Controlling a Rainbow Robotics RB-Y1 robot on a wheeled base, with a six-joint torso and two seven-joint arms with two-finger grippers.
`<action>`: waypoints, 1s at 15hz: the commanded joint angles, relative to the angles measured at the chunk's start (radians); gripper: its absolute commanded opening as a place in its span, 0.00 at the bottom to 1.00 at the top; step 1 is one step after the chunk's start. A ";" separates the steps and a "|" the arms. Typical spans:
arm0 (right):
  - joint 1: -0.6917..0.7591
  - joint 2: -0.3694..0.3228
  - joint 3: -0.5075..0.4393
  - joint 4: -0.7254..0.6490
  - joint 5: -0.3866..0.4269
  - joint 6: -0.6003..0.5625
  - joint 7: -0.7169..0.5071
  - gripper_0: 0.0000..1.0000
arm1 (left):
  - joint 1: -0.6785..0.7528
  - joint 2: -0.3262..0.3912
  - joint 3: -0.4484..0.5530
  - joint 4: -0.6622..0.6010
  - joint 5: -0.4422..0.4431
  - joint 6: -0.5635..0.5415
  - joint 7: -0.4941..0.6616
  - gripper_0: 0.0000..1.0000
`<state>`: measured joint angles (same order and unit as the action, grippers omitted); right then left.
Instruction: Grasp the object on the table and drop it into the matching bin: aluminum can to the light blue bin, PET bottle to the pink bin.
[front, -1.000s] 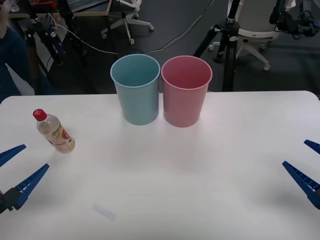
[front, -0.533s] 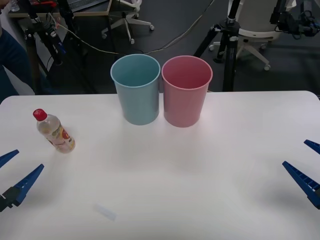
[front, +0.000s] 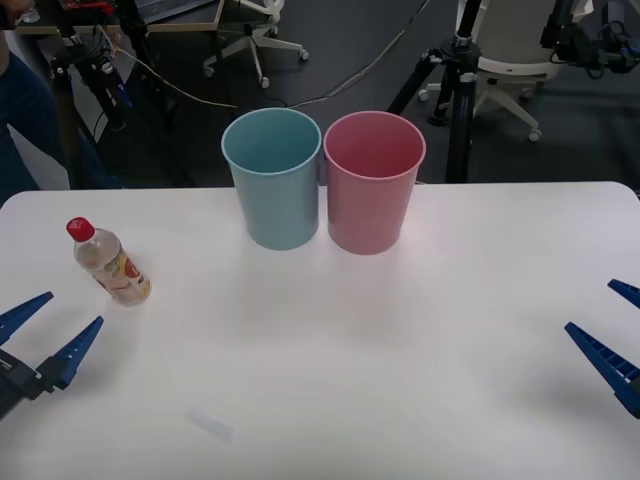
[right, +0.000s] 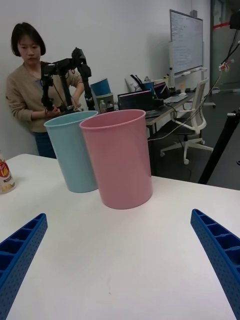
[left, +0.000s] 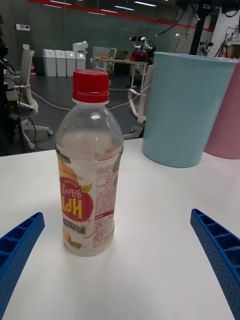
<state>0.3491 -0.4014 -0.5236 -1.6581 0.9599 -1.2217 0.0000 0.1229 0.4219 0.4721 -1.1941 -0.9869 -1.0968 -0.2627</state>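
The PET bottle (front: 110, 262), clear with a red cap and a white, yellow and red label, stands upright on the white table (front: 400, 350) at its left side. My left gripper (front: 50, 333) is open just in front of it, nearer the table's front edge and not touching. Through the left wrist camera the bottle (left: 90, 170) stands between and beyond the spread fingers (left: 217, 250). The light blue bin (front: 272, 180) and the pink bin (front: 372, 185) stand side by side at the back middle. My right gripper (front: 615, 330) waits open at the far right.
A small pale strip (front: 210, 425) lies on the table near the front left. Beyond the table's far edge are a black tripod (front: 455, 90), office chairs and cables on the floor. A wide stretch of bare tabletop separates the bottle from the bins.
My left gripper dipped back toward the table's front left edge, then came forward again, ending slightly closer to the bottle. The bottle, bins and right gripper have not moved.
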 joint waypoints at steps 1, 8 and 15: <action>0.000 0.000 0.000 0.000 0.000 0.000 0.000 1.00 | -0.063 0.000 -0.007 0.076 0.004 0.000 -0.016 1.00; 0.000 0.000 0.000 0.000 0.000 0.000 0.000 1.00 | -0.169 0.006 -0.026 0.162 0.005 0.078 -0.036 1.00; 0.000 0.000 0.000 0.000 0.000 0.000 0.000 1.00 | -0.223 0.005 -0.101 0.162 0.021 0.235 -0.032 1.00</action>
<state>0.3491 -0.4014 -0.5236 -1.6581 0.9599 -1.2217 0.0000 -0.0954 0.4265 0.3818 -1.0322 -0.9709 -0.8845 -0.2949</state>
